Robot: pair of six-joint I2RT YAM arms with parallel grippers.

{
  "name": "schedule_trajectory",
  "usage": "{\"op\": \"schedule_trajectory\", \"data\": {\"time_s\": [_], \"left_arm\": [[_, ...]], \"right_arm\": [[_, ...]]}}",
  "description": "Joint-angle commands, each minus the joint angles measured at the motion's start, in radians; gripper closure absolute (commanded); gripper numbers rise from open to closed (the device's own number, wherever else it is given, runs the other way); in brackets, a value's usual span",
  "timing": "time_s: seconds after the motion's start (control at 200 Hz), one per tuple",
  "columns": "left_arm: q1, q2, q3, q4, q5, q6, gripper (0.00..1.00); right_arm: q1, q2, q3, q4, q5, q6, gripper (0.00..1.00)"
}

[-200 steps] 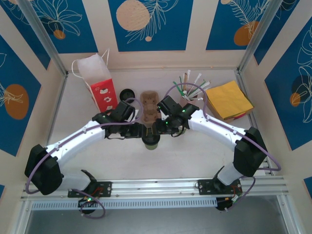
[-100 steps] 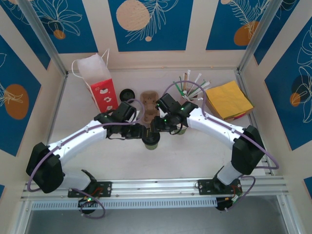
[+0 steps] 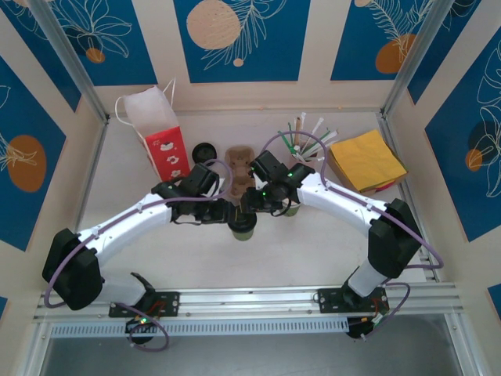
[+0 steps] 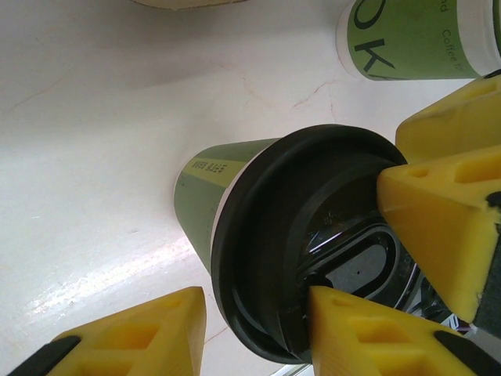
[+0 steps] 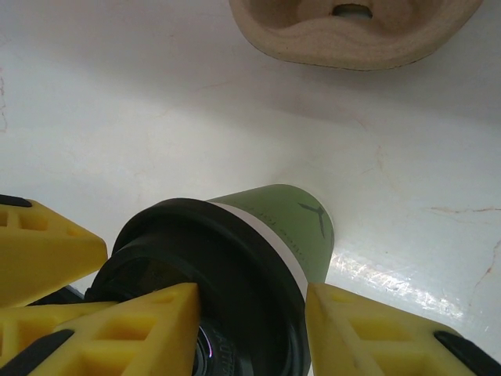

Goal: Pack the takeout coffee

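The takeout coffee (image 3: 243,228), a small green paper cup with a black lid, stands mid-table between both arms. In the left wrist view its lid (image 4: 313,211) is close up. My left gripper (image 4: 254,313) straddles the lid's rim: one finger rests on the lid's top, while the other finger (image 4: 133,337) stands a little off the rim, so it is open. My right gripper (image 5: 250,301) grips the opposite rim of the cup (image 5: 290,219), one finger on the lid's top and one against its outer edge. From above, left gripper (image 3: 225,213) and right gripper (image 3: 254,207) meet over the cup.
A brown pulp cup carrier (image 3: 239,176) lies just behind the cup. A second green cup (image 4: 415,39) stands by the right arm. A white and red paper bag (image 3: 156,129) is back left, a loose black lid (image 3: 205,150) beside it. Straws (image 3: 305,129) and yellow napkins (image 3: 368,160) are back right.
The right arm has shifted slightly left toward the cup. The left jaws have narrowed a little around the lid's rim. The cup stays where it was.
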Motion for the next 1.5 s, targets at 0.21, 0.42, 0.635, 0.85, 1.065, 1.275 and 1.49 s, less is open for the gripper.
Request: {"op": "schedule_trajectory", "data": {"time_s": [0.21, 0.42, 0.635, 0.85, 1.065, 1.275, 1.49], "left_arm": [[-0.012, 0.019, -0.045, -0.005, -0.003, 0.015, 0.64], [-0.012, 0.027, -0.063, 0.001, -0.003, 0.015, 0.64], [-0.013, 0.027, -0.062, -0.004, -0.014, 0.018, 0.65], [-0.016, 0.033, -0.059, -0.004, -0.015, 0.019, 0.67], [-0.018, 0.034, -0.057, -0.001, -0.018, 0.019, 0.67], [-0.021, 0.042, -0.058, 0.001, -0.018, 0.018, 0.67], [-0.026, 0.045, -0.056, -0.002, -0.019, 0.016, 0.67]], "right_arm": [[0.003, 0.014, -0.068, -0.015, -0.022, 0.005, 0.6], [0.005, 0.003, -0.096, -0.023, -0.014, 0.017, 0.6], [0.006, -0.04, -0.035, -0.064, 0.015, 0.001, 0.6], [0.006, -0.079, 0.014, -0.097, 0.016, -0.002, 0.57], [0.012, -0.086, -0.032, -0.098, -0.008, 0.009, 0.6], [0.014, -0.073, -0.081, -0.075, -0.019, 0.014, 0.64], [0.022, -0.054, -0.108, -0.079, -0.004, 0.01, 0.65]]}}
